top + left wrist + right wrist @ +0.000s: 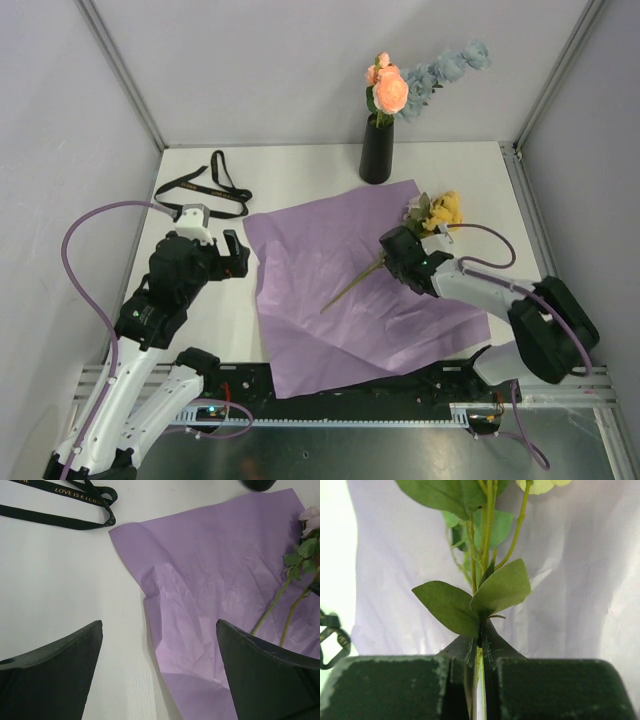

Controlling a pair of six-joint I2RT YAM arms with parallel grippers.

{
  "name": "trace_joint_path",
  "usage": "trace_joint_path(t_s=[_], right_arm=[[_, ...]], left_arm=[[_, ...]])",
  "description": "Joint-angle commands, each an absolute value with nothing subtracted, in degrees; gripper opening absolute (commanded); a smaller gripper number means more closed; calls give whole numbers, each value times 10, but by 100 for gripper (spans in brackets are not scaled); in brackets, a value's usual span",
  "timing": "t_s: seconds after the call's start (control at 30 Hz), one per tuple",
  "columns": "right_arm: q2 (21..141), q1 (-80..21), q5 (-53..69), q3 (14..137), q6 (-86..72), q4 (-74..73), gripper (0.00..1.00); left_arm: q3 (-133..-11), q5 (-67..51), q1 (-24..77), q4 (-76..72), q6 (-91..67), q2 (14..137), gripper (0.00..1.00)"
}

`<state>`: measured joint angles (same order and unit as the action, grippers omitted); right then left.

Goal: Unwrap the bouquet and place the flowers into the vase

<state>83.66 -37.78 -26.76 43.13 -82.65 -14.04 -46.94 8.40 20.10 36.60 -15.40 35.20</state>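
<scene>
Remaining flowers (440,210) are held over purple paper (310,250), right of centre. The right fingers (497,650) are clamped on the thin stems (487,525) under the leaves. The left fingers (60,670) are spread, empty, over the bench (300,170). The vase (377,150) stands far centre. Stems likely light, bendy, slippery; the grip suits.

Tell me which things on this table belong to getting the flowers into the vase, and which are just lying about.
Part of the job:
- yellow flowers, stems pinched in the right gripper
- vase, holding pink and blue flowers

Lying about:
- purple paper, spread flat
- black ribbon, off to the left
</scene>
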Motion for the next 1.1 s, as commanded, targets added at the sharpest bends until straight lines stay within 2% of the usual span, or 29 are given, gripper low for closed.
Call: trace_joint_path(t_s=[0.0, 0.23, 0.43, 0.5, 0.57, 0.7, 0.77, 1.07], right_arm=[[772, -407, -393, 436, -831, -194, 0], [718, -449, -504, 437, -786, -189, 0], [655, -482, -576, 434, -639, -78, 0], [644, -496, -575, 429, -570, -17, 0], [634, -507, -568, 427, -521, 24, 0], [614, -535, -548, 424, -471, 72, 0], [609, -550, -541, 422, -473, 82, 0], [593, -579, -493, 403, -512, 126, 0]], left_arm=[[-472, 89, 201, 355, -143, 350, 99], [-471, 85, 201, 356, -143, 351, 100], [-471, 76, 201, 355, -142, 351, 100], [-472, 50, 201, 355, -145, 355, 100], [-480, -23, 201, 350, -158, 369, 99], [-492, -239, 207, 291, -235, 428, 96], [-489, -302, 229, 238, -268, 455, 95], [-519, -284, 377, 133, -299, 588, 93]])
